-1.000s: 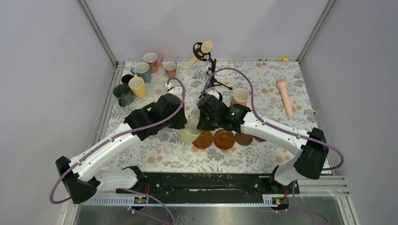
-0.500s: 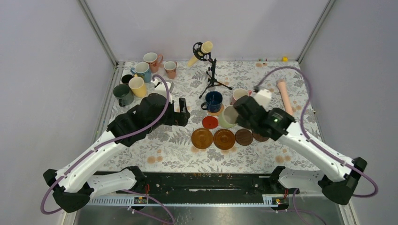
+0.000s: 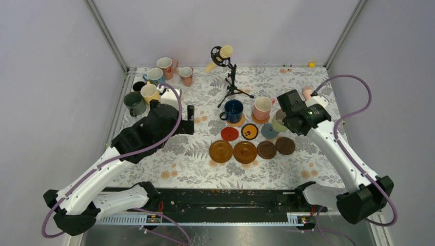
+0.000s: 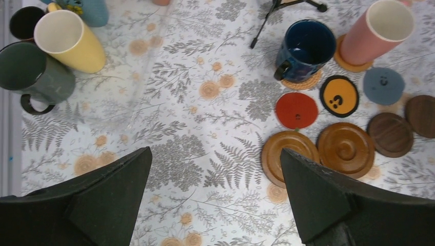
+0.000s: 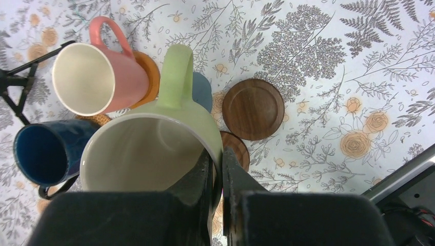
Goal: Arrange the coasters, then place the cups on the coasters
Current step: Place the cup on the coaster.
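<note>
While the left arm has pulled back from the middle of the worktop toward its left edge, the right arm has carried the pale green cup (image 5: 154,148) from the centre over to the right-hand end of the coaster group. The right tool (image 5: 218,164) is pinching that cup by its rim, one finger inside and one outside. The cup hangs just beside or over the grey-blue coaster (image 3: 268,131), and whether it touches the coaster yet cannot be told. The left tool (image 4: 214,154) now stands spread wide with nothing between its fingers, so the cup looks to have been handed across.

That would make this the third cup about to be seated. The navy cup (image 3: 233,110) already stands on a cork coaster (image 4: 302,82), and the pink cup (image 3: 262,107) on a tan one.

Every cup whose inside shows is empty: the green, navy and pink ones, and the yellow cup (image 4: 66,38) and dark green cup (image 4: 33,72) waiting near the far-left corner. The red coaster (image 3: 229,134), the black-rimmed orange coaster (image 3: 250,131) and four wooden ones in the row nearer the arms carry nothing.
</note>
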{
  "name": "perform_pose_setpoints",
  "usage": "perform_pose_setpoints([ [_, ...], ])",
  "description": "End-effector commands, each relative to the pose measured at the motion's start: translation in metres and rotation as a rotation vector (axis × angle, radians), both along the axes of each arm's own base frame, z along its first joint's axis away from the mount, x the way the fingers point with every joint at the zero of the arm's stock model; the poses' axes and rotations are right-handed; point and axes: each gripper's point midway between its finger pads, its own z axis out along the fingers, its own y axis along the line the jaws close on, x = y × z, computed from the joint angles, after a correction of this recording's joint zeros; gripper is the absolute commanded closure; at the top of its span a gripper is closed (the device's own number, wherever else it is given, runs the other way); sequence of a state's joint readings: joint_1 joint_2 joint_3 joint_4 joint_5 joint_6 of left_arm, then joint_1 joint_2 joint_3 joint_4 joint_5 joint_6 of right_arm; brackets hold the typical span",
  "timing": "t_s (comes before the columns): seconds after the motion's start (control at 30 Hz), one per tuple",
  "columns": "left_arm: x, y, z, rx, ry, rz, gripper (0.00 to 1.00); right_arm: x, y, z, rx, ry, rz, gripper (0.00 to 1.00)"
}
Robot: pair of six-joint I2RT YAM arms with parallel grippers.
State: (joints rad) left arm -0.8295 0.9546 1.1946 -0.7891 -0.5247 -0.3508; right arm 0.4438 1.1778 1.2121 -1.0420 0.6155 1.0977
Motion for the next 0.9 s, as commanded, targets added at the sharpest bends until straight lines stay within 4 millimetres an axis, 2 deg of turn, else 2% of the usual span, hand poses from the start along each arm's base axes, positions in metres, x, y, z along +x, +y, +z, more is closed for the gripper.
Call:
perform_pose_setpoints([
  [0.0, 0.006, 0.015, 0.000, 0.064, -0.051, 0.049, 0.01, 0.028, 0.001, -0.002, 0.016, -0.049, -0.054, 1.00],
  [0.17, 0.008, 0.012, -0.010, 0.092, -0.036, 0.033, 0.01, 0.045, 0.002, -0.026, 0.027, 0.017, -0.073, 1.00],
  [0.3, 0.007, 0.013, -0.012, 0.098, -0.034, 0.029, 0.01, 0.061, 0.007, -0.042, 0.038, 0.006, -0.052, 1.00],
  [0.47, 0.006, 0.017, -0.009, 0.094, -0.049, 0.035, 0.01, 0.066, 0.007, -0.062, 0.040, 0.049, -0.060, 1.00],
  [0.87, 0.004, 0.018, -0.004, 0.070, -0.065, 0.035, 0.01, 0.075, 0.004, -0.079, 0.014, 0.092, -0.092, 1.00],
])
